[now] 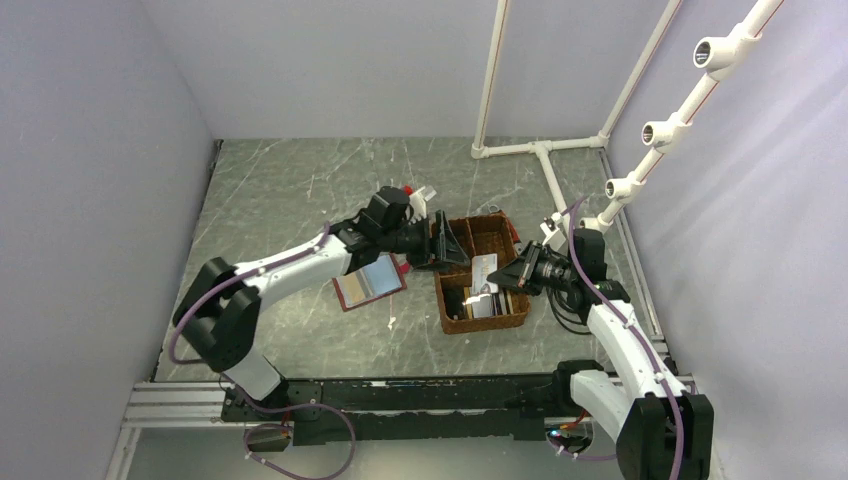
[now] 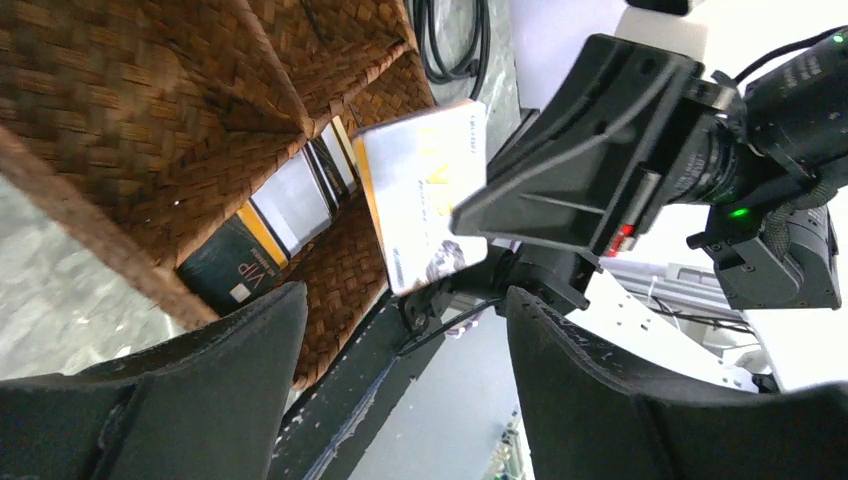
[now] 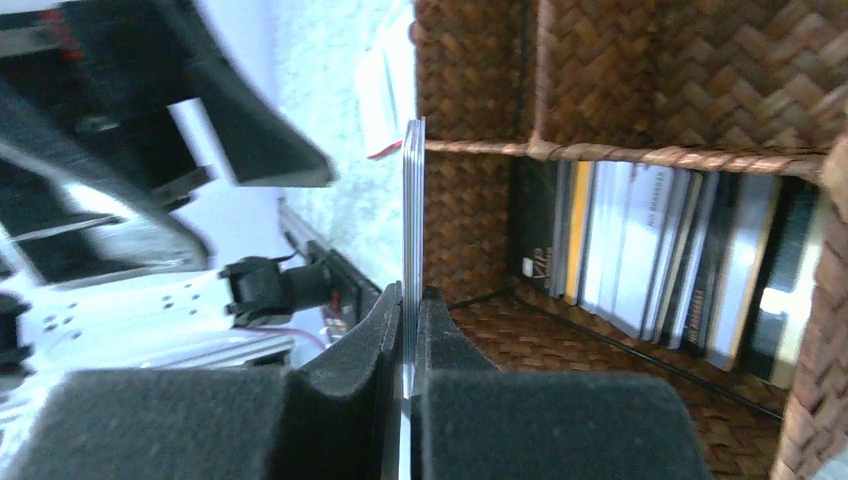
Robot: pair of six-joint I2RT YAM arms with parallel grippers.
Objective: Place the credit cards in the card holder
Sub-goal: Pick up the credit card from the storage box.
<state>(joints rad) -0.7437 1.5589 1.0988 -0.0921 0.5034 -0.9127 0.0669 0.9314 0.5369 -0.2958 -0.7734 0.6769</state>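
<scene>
A brown woven rectangular basket (image 1: pixel 455 322) sits on the grey-green marbled desk (image 1: pixel 290 190), right of centre, with woven partitions splitting it into compartments (the herringbone weave of the basket (image 2: pixel 150 100) fills the left wrist view). A white plastic pipe frame (image 1: pixel 545 150) lies at the desk's far right corner, with uprights rising from it. A slanted white pipe with open-ended tee fittings (image 1: pixel 655 132) runs along the right wall. A silver slotted metal rail (image 1: pixel 180 405) borders the near edge.

red card holder (image 1: pixel 369 281) lies open; pale card (image 1: pixel 484 271) held aloft.
</scene>
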